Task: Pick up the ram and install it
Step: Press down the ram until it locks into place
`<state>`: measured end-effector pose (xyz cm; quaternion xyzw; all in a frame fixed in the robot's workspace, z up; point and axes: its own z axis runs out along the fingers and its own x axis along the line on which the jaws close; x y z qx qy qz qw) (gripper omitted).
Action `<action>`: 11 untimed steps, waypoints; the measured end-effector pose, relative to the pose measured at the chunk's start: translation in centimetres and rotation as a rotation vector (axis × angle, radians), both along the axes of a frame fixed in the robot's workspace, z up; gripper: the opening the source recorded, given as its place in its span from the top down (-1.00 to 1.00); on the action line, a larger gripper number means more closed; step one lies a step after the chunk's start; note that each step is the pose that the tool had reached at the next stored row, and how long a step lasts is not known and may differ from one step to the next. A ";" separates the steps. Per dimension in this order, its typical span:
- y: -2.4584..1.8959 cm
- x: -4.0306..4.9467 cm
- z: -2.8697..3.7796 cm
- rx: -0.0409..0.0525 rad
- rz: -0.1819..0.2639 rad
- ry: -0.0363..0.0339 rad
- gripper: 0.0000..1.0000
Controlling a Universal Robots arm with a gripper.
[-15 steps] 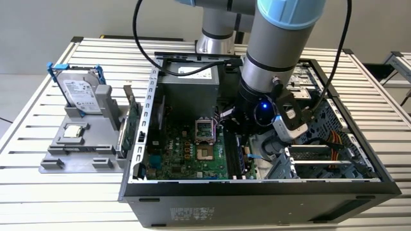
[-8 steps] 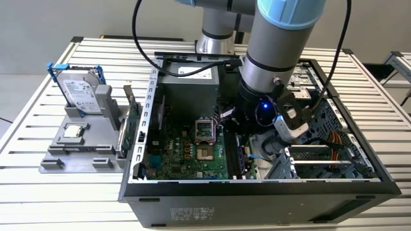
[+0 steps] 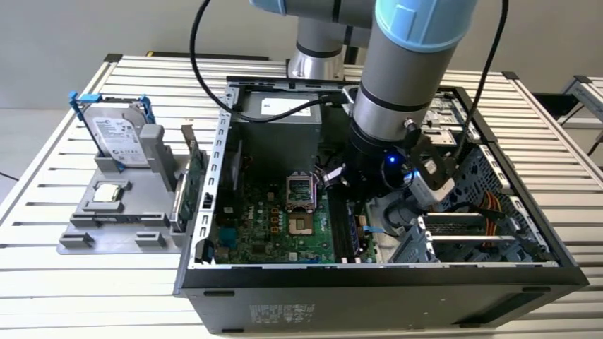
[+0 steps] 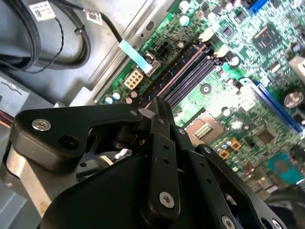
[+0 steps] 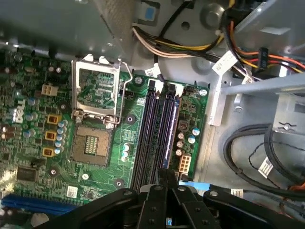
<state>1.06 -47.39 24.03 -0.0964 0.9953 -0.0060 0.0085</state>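
Note:
The ram (image 5: 170, 133) shows as a thin bluish stick standing on edge in the outermost of the long black slots (image 5: 151, 138) on the green motherboard (image 5: 100, 95). In the second wrist view its top edge (image 4: 178, 74) runs along the same slots. My gripper (image 5: 167, 175) hangs inside the open computer case (image 3: 377, 272), just over the middle of that stick. Its black fingers (image 4: 161, 143) are pressed together, with nothing visible between them. I cannot tell whether the tips touch the stick. In the exterior view the gripper (image 3: 363, 222) sits low beside the slots.
A silver hard drive (image 3: 118, 138) in a blue-tabbed frame stands on a grey fixture (image 3: 104, 233) at the exterior view's left. A large green card (image 3: 193, 191) leans beside the case. Cable bundles (image 5: 190, 45), a blue-tabbed cable (image 4: 131, 50) and the drive cage (image 3: 471, 233) crowd the gripper.

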 end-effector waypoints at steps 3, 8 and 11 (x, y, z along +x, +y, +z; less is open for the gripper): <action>0.00 0.00 -0.01 -0.0001 0.054 0.0000 1.00; 0.00 0.00 -0.02 0.0000 0.145 0.0000 1.00; 0.00 0.00 -0.02 0.0000 0.201 0.0000 1.00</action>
